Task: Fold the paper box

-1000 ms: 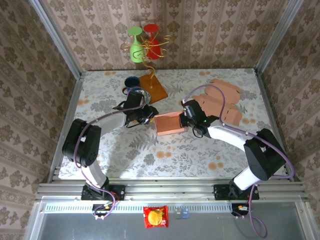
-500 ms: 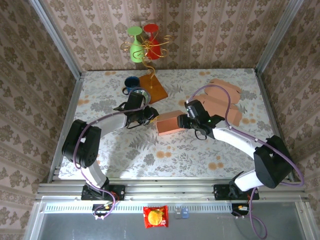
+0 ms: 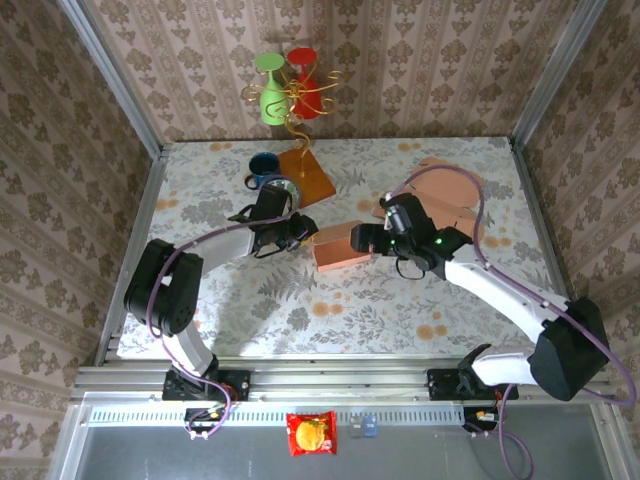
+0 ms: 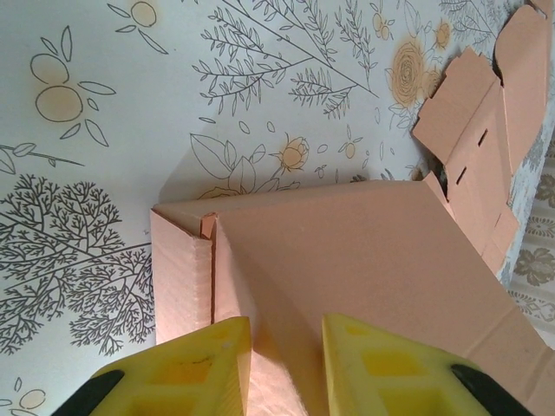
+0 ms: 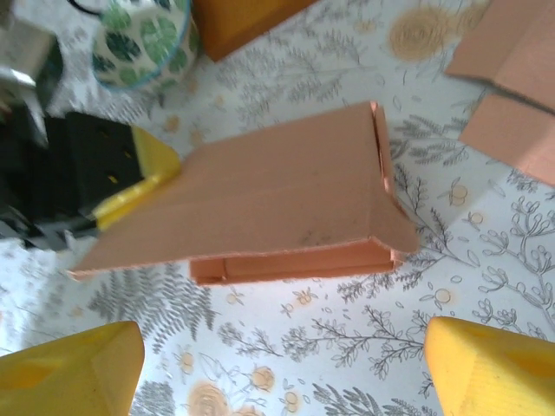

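The paper box point(image 3: 340, 246) sits half-formed in the middle of the tabletop point(image 3: 300, 310), between the two arms, its broad top panel lifted at a slant and not shut. The left claw point(image 4: 286, 351) stands part open at one edge of the card, a yellow finger point(image 4: 186, 368) on either side of it. The right claw point(image 5: 277, 371) stands wide apart just short of the box's far end, holding nothing. To my eye that is the weak spot: the box is pinned at neither side, so the raised panel is free to spring up or sag, and any tug from the left arm would likely drag or swivel the light box across the tabletop instead of bending it. If the right claw comes in too low or off-line, I'd expect it to shove the box into the left claw and buckle the open end, not tuck a flap. A hard pinch could also crease the card where the claw closes. The flat box blanks point(image 3: 455, 180) lie close behind the right arm, and a wide swing might scatter them.
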Robot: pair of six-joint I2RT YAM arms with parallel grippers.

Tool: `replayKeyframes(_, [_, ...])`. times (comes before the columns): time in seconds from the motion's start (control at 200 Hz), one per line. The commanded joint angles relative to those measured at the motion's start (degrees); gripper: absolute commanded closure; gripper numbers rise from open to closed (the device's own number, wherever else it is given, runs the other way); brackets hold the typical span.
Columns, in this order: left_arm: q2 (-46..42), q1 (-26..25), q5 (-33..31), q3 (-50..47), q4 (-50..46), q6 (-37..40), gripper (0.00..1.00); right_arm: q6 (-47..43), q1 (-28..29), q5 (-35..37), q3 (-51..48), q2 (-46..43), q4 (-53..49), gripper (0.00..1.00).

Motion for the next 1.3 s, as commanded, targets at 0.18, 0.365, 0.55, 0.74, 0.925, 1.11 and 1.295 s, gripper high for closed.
replayKeyframes(0.18, [-0.73, -0.28, -1.11, 0.75, -4.29, 3.11, 0.67, 5.00, -13.41, -12.82, 9.47, 3.95, -7.75, 0.14])
replayKeyframes(0.365, [-0.55, -0.30, -1.11, 0.53, -4.56, 3.43, 0.63, 2.44, -15.25, -20.12, 18.00, 18.62, -14.10, 0.20])
replayKeyframes(0.55, [-0.15, -0.28, -1.19, -0.16, -4.40, 4.08, 0.60, -0.60, -14.88, -21.71, 22.93, 28.48, -17.54, 0.24])
replayKeyframes(0.74, [0.22, -0.39, -1.15, -1.24, -3.30, 4.30, 0.58, -4.04, -13.08, -20.58, 22.71, 33.40, -18.91, 0.31])
replayKeyframes(0.925, [0.57, -0.38, -0.94, -1.57, -3.29, 5.00, 0.58, -4.02, -12.81, -20.21, 18.55, 33.41, -16.10, 0.38])
replayKeyframes(1.11, [1.13, -0.37, -0.67, -2.76, -1.85, 5.17, 0.59, -4.51, -12.52, -19.96, 16.76, 34.07, -15.01, 0.42])
replayKeyframes(1.295, [1.48, -0.39, -0.12, -3.36, -0.59, 6.69, 0.59, -4.89, -12.19, -19.77, 15.70, 34.75, -13.94, 0.46])
